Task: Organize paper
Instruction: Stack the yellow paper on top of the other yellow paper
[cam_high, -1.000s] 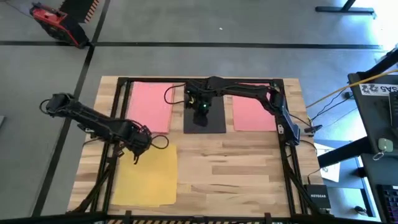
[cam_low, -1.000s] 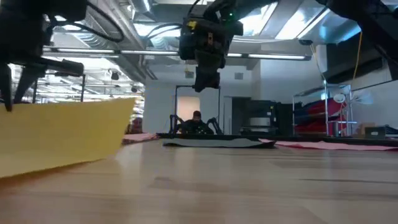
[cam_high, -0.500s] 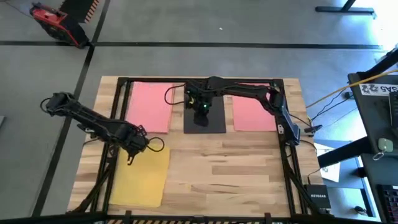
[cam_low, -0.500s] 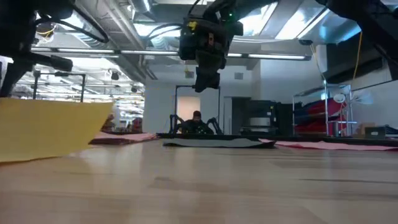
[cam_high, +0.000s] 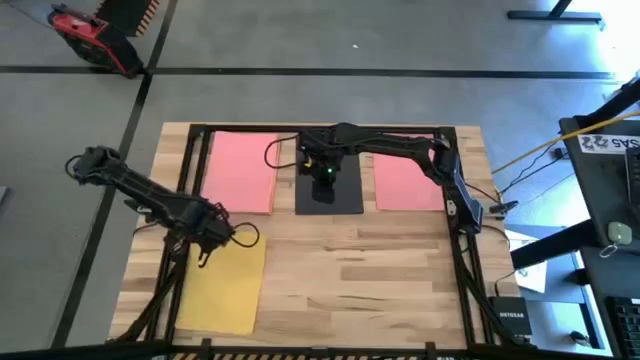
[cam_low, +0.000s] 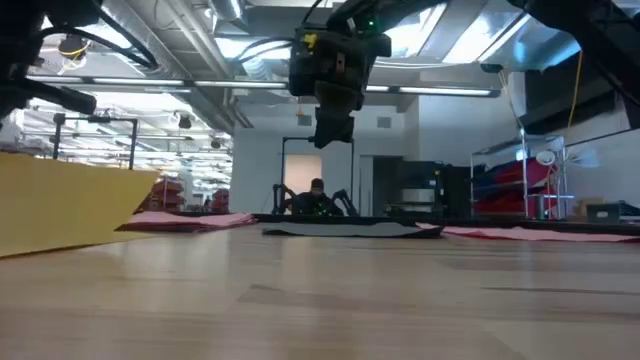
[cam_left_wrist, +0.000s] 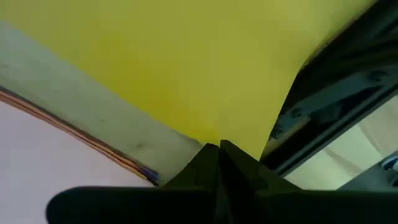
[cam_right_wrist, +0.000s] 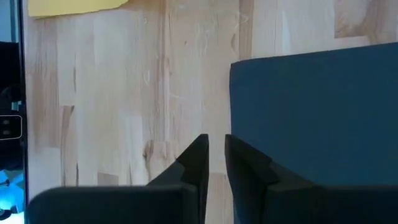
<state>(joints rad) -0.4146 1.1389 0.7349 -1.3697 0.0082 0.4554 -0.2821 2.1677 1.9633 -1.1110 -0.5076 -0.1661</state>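
Note:
A yellow sheet of paper (cam_high: 222, 295) lies at the table's near left, with my left gripper (cam_high: 205, 248) shut on its far edge. In the low view that sheet (cam_low: 70, 205) stands raised at the left. A black sheet (cam_high: 328, 195) lies flat at the far middle between two pink sheets (cam_high: 240, 170) (cam_high: 405, 182). My right gripper (cam_high: 322, 168) hangs slightly open above the black sheet (cam_right_wrist: 311, 112), holding nothing and clear of the table in the low view (cam_low: 330, 138). My left gripper (cam_left_wrist: 217, 149) pinches the yellow sheet's far edge (cam_left_wrist: 224, 124), toward its left corner, between its two fingers. It comes from above and the far side. The far part of the sheet is lifted, and the near part (cam_high: 220, 325) lies on the table.
A black frame (cam_high: 455, 200) runs around the tabletop's sides and far edge. Bare wood (cam_high: 370, 290) fills the near middle and right. In the left wrist view, orange and blue edges (cam_left_wrist: 137, 165) show under a pale sheet.
My left gripper has gone toward the table's left edge, still shut on the yellow sheet. The sheet has slid left along the table with it, its far edge staying raised. My right gripper has kept still.

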